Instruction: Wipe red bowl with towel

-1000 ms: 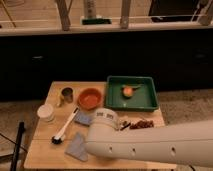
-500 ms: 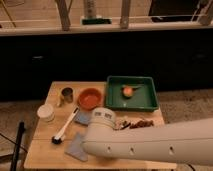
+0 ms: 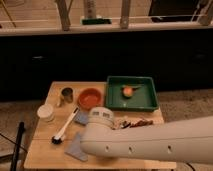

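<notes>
The red bowl [image 3: 90, 98] stands upright on the wooden table [image 3: 40, 150], left of the middle. The towel [image 3: 76, 148], a pale grey-blue folded cloth, lies flat near the front edge, partly covered by my arm. My white arm [image 3: 150, 145] stretches across the table's front from the right, and its rounded end [image 3: 100, 116] sits just in front of the bowl. The gripper is hidden behind the arm and does not show.
A green tray [image 3: 145, 100] with an orange object [image 3: 128, 91] stands at the back right. A metal cup [image 3: 66, 95], a white container [image 3: 46, 112], a white-handled brush [image 3: 65, 127] and a small blue pad [image 3: 81, 117] lie at the left. Dark reddish items [image 3: 135, 122] lie behind the arm.
The arm's rounded end has edged slightly to the left. The objects on the table have not moved.
</notes>
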You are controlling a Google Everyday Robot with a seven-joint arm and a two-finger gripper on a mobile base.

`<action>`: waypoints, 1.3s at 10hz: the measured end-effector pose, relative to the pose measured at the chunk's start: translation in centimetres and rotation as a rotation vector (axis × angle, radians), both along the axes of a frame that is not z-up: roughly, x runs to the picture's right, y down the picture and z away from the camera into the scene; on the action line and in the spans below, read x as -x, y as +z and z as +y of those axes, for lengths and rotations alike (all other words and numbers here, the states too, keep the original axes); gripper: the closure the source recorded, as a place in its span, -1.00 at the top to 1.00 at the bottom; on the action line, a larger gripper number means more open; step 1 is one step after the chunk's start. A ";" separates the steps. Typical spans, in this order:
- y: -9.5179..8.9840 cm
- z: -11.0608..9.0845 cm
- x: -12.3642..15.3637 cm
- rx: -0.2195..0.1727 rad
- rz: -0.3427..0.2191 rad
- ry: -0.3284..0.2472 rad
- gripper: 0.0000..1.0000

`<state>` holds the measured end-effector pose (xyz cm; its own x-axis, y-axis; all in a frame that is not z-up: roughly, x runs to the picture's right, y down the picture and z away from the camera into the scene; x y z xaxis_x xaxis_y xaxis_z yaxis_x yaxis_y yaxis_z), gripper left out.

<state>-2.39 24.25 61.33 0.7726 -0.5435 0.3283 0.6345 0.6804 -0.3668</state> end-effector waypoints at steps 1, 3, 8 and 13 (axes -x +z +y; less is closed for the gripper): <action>0.2 0.0 0.2 0.004 -0.003 -0.002 -0.74; 0.8 -0.1 1.2 0.021 -0.020 -0.009 -0.34; 2.3 -0.6 3.0 0.047 -0.037 0.036 0.59; 4.4 0.1 6.5 0.084 -0.122 0.101 0.60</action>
<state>-8.85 24.40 65.71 0.7737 -0.4316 0.4638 0.6074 0.7134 -0.3494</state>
